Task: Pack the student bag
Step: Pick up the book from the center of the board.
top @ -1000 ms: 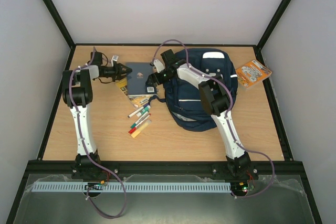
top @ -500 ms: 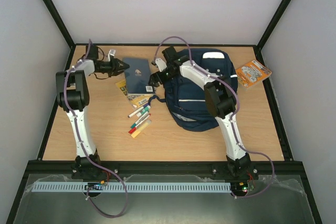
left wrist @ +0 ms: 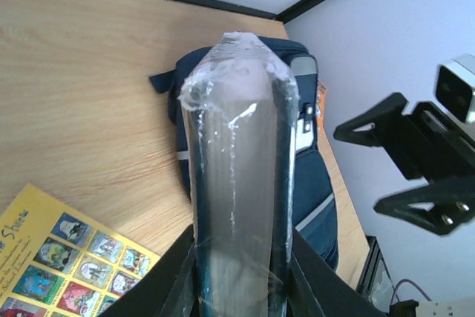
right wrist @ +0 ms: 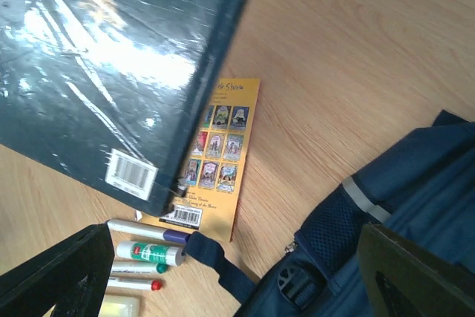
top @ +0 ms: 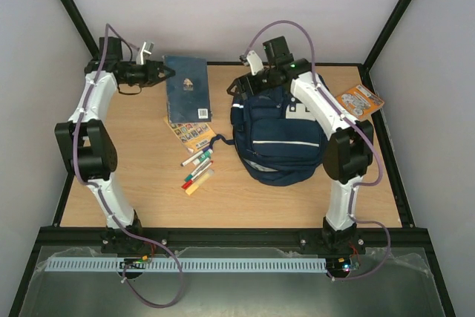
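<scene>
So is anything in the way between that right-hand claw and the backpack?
Nothing visible. The right gripper hangs open just over the far-left corner of the student bag, only air between. The left gripper holds the dark blue notebook off to the left; the yellow booklet and markers lie beside the bag, outside that gap.

Left wrist view: notebook (left wrist: 237,183), seen edge-on, hides the middle of the student bag (left wrist: 308,176); yellow booklet (left wrist: 67,250) cut by lower edge; top view: orange item (top: 358,102), print too small to read.
</scene>
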Controlling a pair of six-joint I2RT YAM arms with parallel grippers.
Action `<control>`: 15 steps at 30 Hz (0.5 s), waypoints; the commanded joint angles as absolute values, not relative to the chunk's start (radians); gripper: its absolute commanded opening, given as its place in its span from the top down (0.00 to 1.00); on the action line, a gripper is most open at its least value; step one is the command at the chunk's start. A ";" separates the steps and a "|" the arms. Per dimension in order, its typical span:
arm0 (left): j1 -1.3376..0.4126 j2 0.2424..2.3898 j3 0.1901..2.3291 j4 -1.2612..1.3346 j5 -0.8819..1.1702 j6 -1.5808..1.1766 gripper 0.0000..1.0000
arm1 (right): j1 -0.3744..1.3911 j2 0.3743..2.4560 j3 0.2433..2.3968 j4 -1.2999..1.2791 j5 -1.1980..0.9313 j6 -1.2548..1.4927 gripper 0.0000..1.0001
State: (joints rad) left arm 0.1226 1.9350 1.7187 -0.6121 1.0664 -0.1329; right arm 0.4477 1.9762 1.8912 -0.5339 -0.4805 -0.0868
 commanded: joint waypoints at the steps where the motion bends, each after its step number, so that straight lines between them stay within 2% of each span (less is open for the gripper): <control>1: 0.118 1.817 1.774 -0.666 1.164 -0.072 0.98 | 0.420 1.935 1.923 -0.626 -0.572 -0.053 0.09; 8: 0.104 1.712 1.730 -0.532 1.413 -0.148 0.98 | 0.382 1.905 1.906 -0.565 -0.834 0.056 0.07; 15: 0.058 1.738 1.759 -0.665 1.559 -0.047 0.98 | 0.390 1.941 1.872 -0.442 -1.081 0.171 0.10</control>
